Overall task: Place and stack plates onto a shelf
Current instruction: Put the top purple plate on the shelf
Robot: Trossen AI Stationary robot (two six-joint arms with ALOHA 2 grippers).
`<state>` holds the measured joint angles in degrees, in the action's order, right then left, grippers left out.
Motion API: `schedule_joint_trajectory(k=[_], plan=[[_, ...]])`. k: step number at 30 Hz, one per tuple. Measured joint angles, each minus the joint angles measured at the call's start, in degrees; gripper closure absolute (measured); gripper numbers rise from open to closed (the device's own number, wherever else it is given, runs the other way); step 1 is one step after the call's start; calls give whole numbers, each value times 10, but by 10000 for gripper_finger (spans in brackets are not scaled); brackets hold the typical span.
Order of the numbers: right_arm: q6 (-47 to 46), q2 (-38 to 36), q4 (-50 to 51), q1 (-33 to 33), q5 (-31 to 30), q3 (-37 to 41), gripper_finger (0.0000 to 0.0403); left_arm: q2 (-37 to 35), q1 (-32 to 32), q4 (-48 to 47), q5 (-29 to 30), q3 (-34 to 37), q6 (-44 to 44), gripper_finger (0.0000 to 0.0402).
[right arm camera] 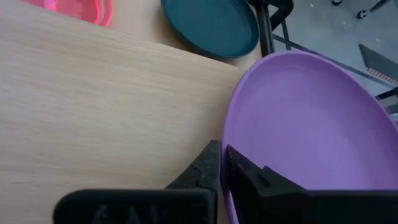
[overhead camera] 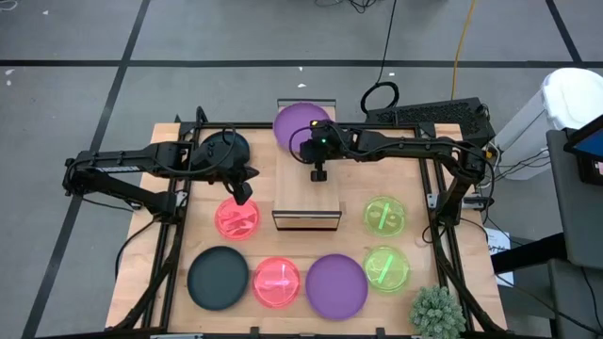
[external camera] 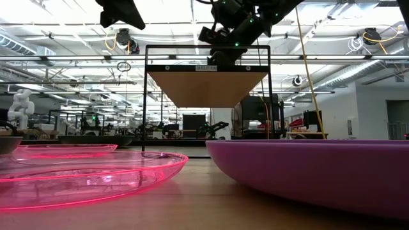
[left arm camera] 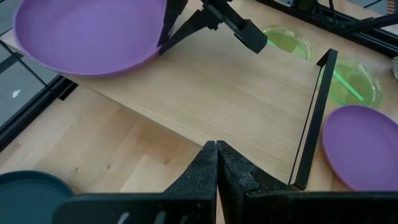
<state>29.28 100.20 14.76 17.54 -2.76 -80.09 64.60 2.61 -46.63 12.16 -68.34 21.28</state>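
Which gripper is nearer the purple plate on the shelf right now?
Right. The right gripper grips the rim of the purple plate on the shelf; the left gripper hangs beside the shelf.

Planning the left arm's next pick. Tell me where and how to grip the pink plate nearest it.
Grip the pink plate by its raised rim, on the edge toward the left gripper, coming from above. It lies flat on the table, so only the rim offers a pinch.

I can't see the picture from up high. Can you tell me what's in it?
The right hand holds a purple plate at the far end of the shelf. The left hand hangs shut over a pink plate. Six more plates lie on the table.
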Motion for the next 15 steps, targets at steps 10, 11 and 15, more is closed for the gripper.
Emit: schedule_joint_trajectory(k=[10,11,15], plan=[[-1,0,0,0,-4,0,394,0,0,0,0,0,0,400],[0,0,0,0,-4,0,390,0,0,0,0,0,0,400],[0,0,0,0,-6,0,371,0,0,0,0,0,0,400]])
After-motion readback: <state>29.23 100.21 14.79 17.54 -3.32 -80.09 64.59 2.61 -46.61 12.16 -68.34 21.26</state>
